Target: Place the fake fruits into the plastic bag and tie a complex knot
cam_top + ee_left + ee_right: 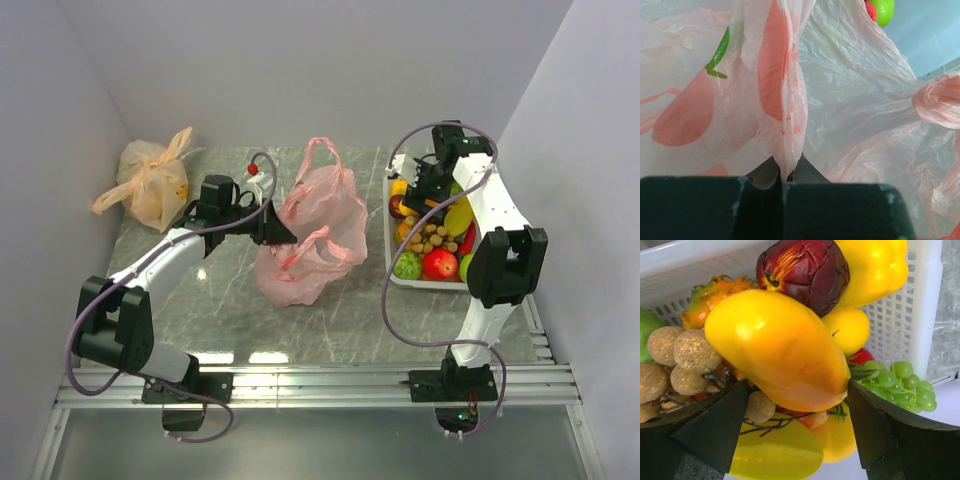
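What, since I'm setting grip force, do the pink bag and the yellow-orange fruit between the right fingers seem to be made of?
The pink bag looks like thin translucent plastic film, faintly glossy: it crinkles, folds and lets light through. The yellow-orange fruit is probably smooth moulded plastic, glossy: bright highlights on an even skin; hardness cannot be told.

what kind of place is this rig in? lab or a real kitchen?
Most likely a lab test cell, not a kitchen: plain white walls box in a marble-look table, an aluminium rail runs along its near edge, and the props look staged: a white basket of fake fruits and a pink plastic bag.
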Controlling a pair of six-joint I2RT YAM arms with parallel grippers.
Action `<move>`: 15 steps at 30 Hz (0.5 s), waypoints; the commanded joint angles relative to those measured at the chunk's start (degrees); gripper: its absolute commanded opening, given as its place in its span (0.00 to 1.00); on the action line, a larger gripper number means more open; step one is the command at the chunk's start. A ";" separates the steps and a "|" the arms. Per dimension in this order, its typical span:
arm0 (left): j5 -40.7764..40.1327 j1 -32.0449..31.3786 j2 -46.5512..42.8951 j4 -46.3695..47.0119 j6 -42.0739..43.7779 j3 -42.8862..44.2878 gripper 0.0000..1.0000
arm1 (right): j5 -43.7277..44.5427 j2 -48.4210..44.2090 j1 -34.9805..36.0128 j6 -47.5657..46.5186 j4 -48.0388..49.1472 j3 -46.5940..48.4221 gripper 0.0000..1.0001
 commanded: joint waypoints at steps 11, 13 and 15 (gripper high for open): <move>1.81 -0.15 1.48 -0.72 1.63 1.60 0.00 | -0.21 -1.20 0.52 1.20 10.53 -5.55 0.90; 1.89 -0.15 1.48 -0.81 1.63 1.60 0.00 | -0.74 -0.59 0.52 1.11 9.14 -4.33 0.79; 1.89 -0.23 1.57 -0.81 1.63 1.60 0.00 | -1.61 -0.33 0.34 1.37 7.56 -3.01 0.63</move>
